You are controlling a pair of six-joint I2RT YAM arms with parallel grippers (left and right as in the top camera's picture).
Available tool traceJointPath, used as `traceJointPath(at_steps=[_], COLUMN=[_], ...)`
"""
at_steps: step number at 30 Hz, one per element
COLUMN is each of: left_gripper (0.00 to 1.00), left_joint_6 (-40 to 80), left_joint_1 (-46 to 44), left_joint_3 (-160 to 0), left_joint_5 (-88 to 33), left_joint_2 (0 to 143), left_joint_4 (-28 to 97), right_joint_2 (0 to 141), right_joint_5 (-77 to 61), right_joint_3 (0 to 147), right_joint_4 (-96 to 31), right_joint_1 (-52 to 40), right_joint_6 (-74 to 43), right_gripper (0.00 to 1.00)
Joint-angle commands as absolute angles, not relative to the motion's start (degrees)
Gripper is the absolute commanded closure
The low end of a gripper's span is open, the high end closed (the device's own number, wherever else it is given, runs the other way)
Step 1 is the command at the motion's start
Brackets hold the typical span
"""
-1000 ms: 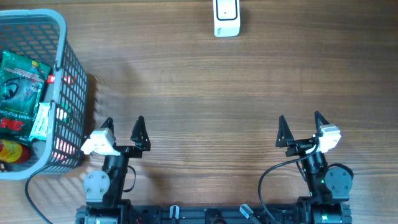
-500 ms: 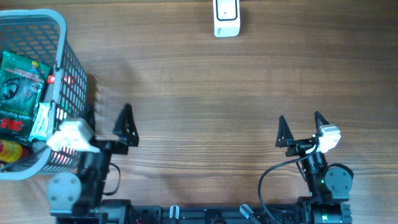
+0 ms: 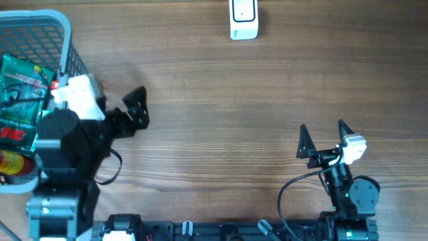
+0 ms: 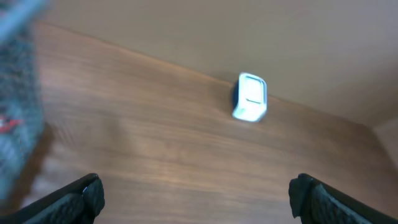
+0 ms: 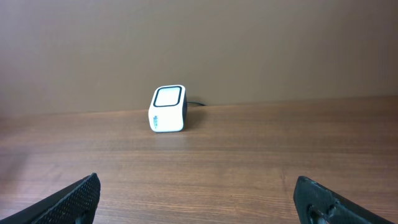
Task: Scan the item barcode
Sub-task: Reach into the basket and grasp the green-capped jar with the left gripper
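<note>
Basket [image 3: 40,15] just beside left tool [image 4: 196,186]

No text is legible to me in any view. Green printed packet [image 3: 20,80] inside the grey plastic mesh basket [image 3: 40,13]: white lettering, too small to read. Red packet [image 3: 10,132] beside it in the basket: white letters, unreadable. White box-shaped scanner [image 5: 168,109], well apart from the basket: small blue mark on its front, blurred.

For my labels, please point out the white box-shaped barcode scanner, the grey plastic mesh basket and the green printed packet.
White box-shaped barcode scanner [image 3: 243,21]: overhead view, top face.
Grey plastic mesh basket [image 3: 40,14]: overhead view, top rim.
Green printed packet [image 3: 20,75]: overhead view, printed front.
</note>
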State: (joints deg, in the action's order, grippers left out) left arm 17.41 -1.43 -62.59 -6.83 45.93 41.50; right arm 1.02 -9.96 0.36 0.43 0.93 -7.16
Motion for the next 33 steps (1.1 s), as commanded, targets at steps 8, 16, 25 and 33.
traceJointPath(at_steps=[8,16,25,33], left_gripper=[0.00,0.00,0.00,0.00], left_joint_6=[38.4,46.9,61.1,67.0], left_joint_1=[19.2,36.5,36.5,36.4], left_joint_3=[-100.8,-100.8,-100.3,-95.7], left_joint_5=[13.3,5.5,5.1,1.7], left_joint_2=[72.8,83.9,97.3,105.5], left_joint_4=[69.1,74.7,79.6,79.9], right_joint_2=[0.9,0.9,0.9,0.9], right_joint_5=[-8.8,-8.8,-8.8,-8.8], right_joint_3=[0.3,0.3,0.3,0.3], right_joint_4=[0.6,0.6,0.6,0.6], right_joint_1=[0.6,0.6,0.6,0.6], right_joint_6=[-6.0,-6.0,-6.0,-6.0], right_gripper=[0.00,0.00,0.00,0.00])
